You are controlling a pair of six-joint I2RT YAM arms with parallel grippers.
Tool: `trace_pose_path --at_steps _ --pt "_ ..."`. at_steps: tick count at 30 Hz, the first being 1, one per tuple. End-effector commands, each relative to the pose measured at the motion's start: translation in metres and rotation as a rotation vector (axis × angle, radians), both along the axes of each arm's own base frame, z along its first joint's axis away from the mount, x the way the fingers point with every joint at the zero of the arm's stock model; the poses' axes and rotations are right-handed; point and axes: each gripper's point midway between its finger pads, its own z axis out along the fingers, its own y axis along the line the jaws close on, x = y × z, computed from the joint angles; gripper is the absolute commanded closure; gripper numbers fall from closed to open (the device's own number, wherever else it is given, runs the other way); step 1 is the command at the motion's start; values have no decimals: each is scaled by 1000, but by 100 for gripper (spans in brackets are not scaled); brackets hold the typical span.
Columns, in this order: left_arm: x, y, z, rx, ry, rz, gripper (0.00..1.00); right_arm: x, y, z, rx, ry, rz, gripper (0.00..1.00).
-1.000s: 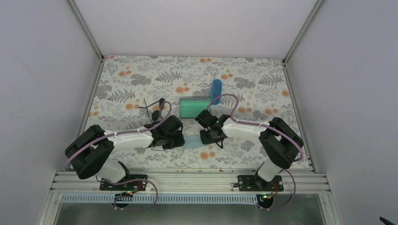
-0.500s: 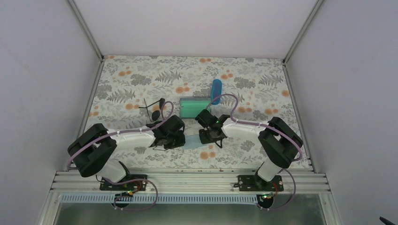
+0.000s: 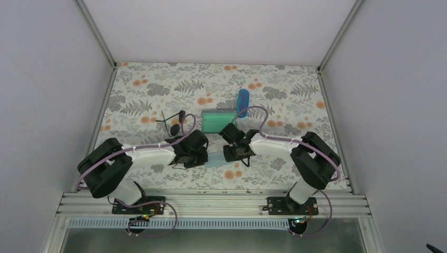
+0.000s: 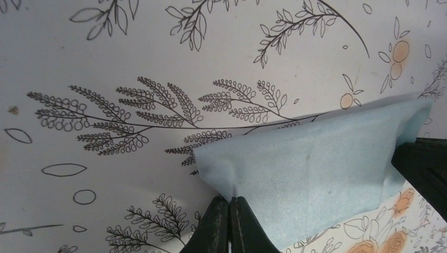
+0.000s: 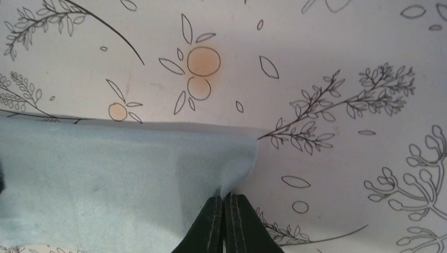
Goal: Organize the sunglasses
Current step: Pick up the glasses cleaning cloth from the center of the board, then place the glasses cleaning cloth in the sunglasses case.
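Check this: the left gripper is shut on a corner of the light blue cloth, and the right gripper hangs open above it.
The right gripper is not open: the right wrist view shows it shut on another corner of the light blue cloth. The left gripper is shut on a corner, as you say.

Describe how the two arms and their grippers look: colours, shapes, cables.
Both the left arm and right arm have white tubular links between bulky black joint housings, each trailed by a lilac cable looping along it. The left gripper and right gripper are black, with slim dark fingers tapering to narrow tips. No markings are legible.
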Motion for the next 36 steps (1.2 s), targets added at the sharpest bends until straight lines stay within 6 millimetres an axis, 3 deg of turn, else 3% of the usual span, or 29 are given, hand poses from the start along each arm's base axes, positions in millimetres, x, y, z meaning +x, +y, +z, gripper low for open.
trace_pose_path --at_steps 1,13,20,29,36 --pt "5 5 4 58 -30 -19 98 -2 -5 5 -2 -17 -35 96" --pt "58 -10 52 17 -190 -59 98 40 -1 55 55 -151 -108 96" --pt "102 -13 74 6 -259 -108 98 83 -4 76 51 -235 -142 96" --pt "146 -19 71 -2 -269 -142 98 135 -6 71 14 -277 -171 96" --pt "165 -24 62 -18 -240 -142 98 149 -10 55 -5 -261 -189 96"
